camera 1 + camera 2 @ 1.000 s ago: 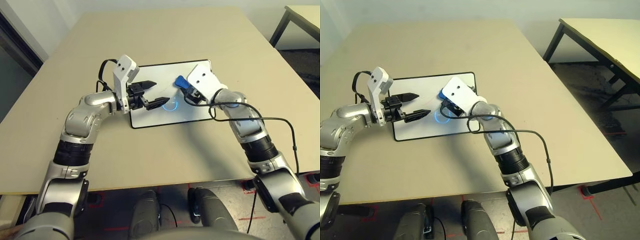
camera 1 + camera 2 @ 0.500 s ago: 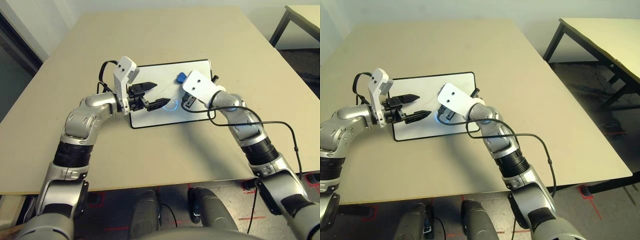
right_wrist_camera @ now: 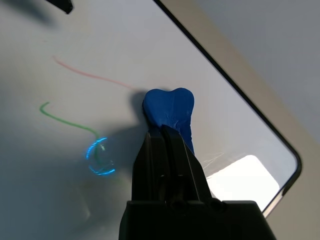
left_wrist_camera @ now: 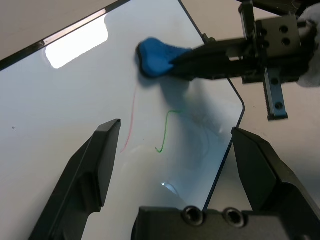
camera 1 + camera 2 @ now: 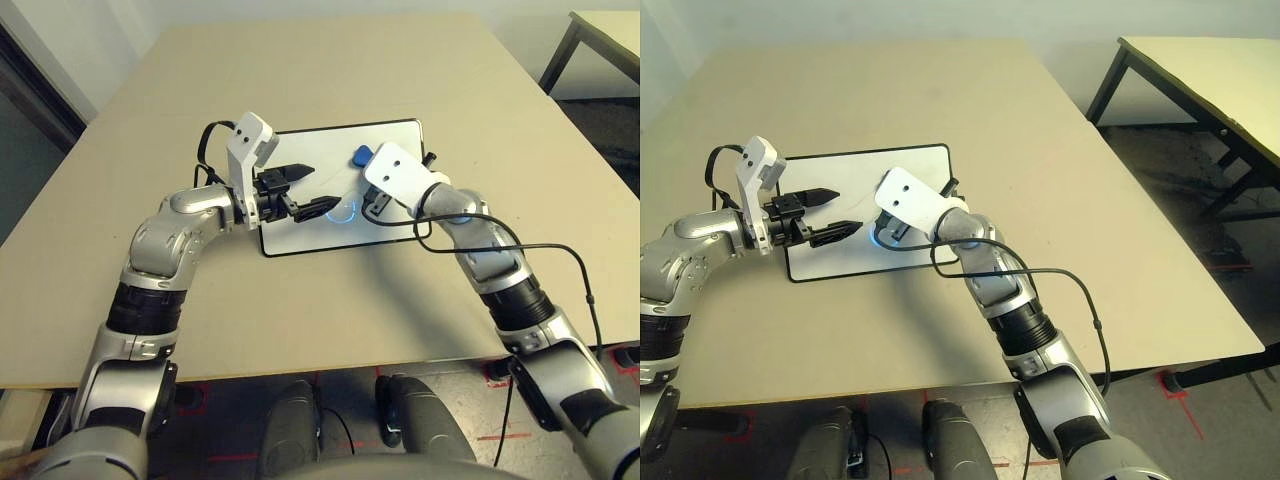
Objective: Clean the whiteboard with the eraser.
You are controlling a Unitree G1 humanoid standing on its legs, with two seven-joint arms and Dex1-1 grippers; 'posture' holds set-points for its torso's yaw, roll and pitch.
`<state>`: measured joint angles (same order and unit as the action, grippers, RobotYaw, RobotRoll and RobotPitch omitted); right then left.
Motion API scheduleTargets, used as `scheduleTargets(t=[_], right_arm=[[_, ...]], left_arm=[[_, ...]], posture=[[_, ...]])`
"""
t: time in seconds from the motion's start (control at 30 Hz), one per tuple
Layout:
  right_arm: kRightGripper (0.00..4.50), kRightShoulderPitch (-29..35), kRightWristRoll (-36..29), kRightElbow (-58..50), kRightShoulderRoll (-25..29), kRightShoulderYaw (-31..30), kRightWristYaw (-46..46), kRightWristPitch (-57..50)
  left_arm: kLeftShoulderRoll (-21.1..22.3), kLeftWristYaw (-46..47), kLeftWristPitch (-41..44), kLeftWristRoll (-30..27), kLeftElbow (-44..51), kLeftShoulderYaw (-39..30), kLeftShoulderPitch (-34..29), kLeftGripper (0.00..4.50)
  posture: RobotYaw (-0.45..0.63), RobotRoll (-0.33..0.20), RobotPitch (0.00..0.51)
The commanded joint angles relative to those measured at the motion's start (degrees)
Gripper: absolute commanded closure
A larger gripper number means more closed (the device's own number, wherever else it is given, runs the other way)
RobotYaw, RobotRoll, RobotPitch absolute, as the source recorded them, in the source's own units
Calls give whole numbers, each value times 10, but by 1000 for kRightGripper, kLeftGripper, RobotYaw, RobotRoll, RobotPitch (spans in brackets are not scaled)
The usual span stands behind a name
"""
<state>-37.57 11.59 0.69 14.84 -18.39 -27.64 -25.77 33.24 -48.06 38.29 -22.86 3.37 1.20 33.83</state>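
Blue foam, pinched flat: the eraser (image 3: 170, 111) sits clamped at the tip of your right gripper (image 3: 167, 142), whose two black fingers are pressed together on its near end, so that the block bulges into a heart shape beyond them. It rests against the whiteboard (image 5: 310, 150), just beside the end of the red line (image 3: 90, 76) and a little off from the green squiggle (image 3: 67, 120); the bluish ring is a light's reflection, not a mark.

Risk one: your grip holds only the eraser's end. Judged from that narrow hold, a hard sideways wipe could twist the block out of the fingers or roll it on the whiteboard. Risk two: the whiteboard lies loose on the table (image 5: 330, 70), and nothing visibly pins it. Your left gripper (image 5: 305, 190) hovers over the whiteboard's left part with its fingers spread wide, holding nothing, so a firm stroke may drag the whiteboard along instead of clearing ink. Risk three: the left fingers stand close to the strokes, so a wipe towards them could bring the two grippers into contact.
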Motion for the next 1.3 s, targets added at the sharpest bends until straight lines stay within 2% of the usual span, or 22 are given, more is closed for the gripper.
scheduleTargets(t=[0.03,0.27,0.5,0.67,0.93,1.07,1.3], right_arm=[[4468,29,-9,-9,-7,-13,-18,-37],[4468,53,-11,-26,-19,-12,-16,-58],[4468,-14,-17,57,-17,46,26,-6],[4468,-21,-20,81,-19,53,31,7],[4468,73,-38,-17,-47,-2,-7,-42],[4468,94,-42,-35,-52,-19,-22,-53],[4468,36,-44,33,-53,17,0,-15]], left_arm=[[5,-2,2,-1,0,-2,-5,0],[4,-1,4,-1,1,0,-2,0],[4,-3,5,0,1,2,1,0],[8,-4,7,0,2,2,0,0],[23,-9,10,-1,2,-2,2,0],[42,-24,21,1,1,5,3,0],[83,-53,35,7,-6,12,2,0]], posture=[[-16,0,140],[-17,0,139],[-17,0,133],[-12,0,135],[-4,0,133],[0,0,129],[9,0,124]])
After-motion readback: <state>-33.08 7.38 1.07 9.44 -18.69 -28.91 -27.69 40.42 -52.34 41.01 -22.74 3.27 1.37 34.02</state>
